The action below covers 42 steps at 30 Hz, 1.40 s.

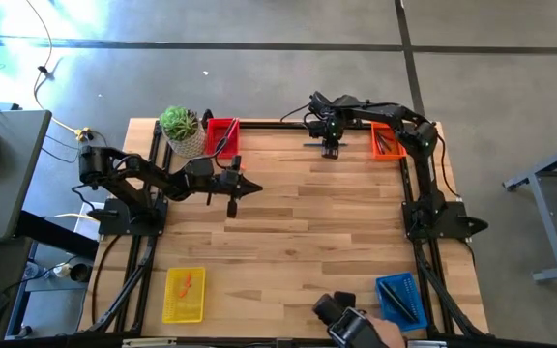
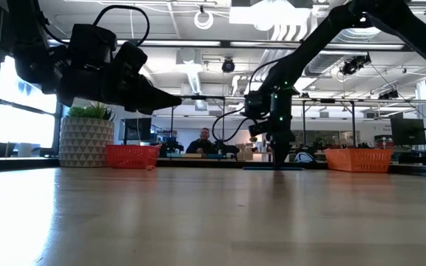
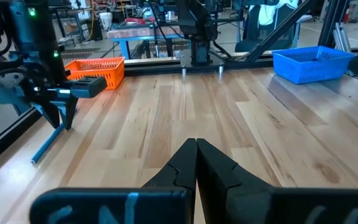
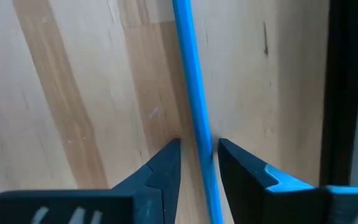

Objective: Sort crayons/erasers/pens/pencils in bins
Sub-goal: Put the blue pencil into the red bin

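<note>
The landmark here is the orange bin (image 1: 387,141), at the table's far right corner, with thin dark sticks lying in it. Just left of it, the right gripper (image 1: 331,148) points straight down at the wood (image 1: 298,208), its fingers (image 4: 160,168) on either side of a long blue stick (image 4: 194,118) that lies flat on the table. The fingers are parted, with a sliver of wood showing between the left one and the stick, while the other sits right against it; whether they are pinching it cannot be told.

The stick's long axis runs along the far edge of the table, toward the orange bin at one end and away from it at the other. The black frame rail (image 4: 350,93) runs just beside it, parallel.

Farther left of the orange bin, along the same far edge, stand the red bin (image 1: 221,134) and a white pot (image 1: 184,132) with a green plant. The left gripper (image 1: 249,188) hangs above the table's middle, well apart from the orange bin, its fingers pressed together on nothing.

At the near edge, opposite the orange bin, sits the blue bin (image 1: 397,298), a person's hand (image 1: 356,327) just beside it. The yellow bin (image 1: 184,294), at the near left, holds an orange crayon (image 1: 186,282).
</note>
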Tool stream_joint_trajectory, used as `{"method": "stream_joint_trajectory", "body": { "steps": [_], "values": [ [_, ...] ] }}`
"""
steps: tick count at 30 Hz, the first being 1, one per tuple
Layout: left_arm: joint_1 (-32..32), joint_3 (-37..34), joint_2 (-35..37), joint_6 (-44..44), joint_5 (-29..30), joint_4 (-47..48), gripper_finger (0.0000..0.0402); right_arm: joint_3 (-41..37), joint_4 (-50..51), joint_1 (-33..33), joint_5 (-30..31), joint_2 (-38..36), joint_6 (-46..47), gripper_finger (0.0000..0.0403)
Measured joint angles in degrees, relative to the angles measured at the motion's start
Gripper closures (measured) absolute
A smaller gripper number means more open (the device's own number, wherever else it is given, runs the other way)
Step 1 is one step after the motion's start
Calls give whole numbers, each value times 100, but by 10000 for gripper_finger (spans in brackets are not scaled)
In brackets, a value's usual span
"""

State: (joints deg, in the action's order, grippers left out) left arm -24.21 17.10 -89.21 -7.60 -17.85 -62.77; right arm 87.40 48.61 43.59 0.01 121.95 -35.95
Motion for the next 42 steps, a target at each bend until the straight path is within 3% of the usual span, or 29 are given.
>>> {"method": "stream_joint_trajectory", "body": {
  "steps": [6, 15, 21, 27, 33, 42],
  "values": [
    [-1, 2, 0, -46, 0, -1, 401, 11, 1, -9, -49, 33, 102, 313],
    [-30, 2, 0, -59, 50, 39, 401, 6, 71, -76, -186, 44, 145, 394],
    [-247, 2, 0, -59, 68, 260, 401, -16, 175, -211, -67, -40, 418, 390],
    [-473, -31, 17, -14, 60, 300, 401, -31, 581, -498, -391, -315, 691, 397],
    [-813, -35, 20, 288, -50, 342, 401, -31, 660, -1175, -360, -595, 752, 396],
    [-1343, -39, 20, 343, -304, 1319, 401, -24, 484, -2519, 68, -806, 253, 396]
  ]
}}
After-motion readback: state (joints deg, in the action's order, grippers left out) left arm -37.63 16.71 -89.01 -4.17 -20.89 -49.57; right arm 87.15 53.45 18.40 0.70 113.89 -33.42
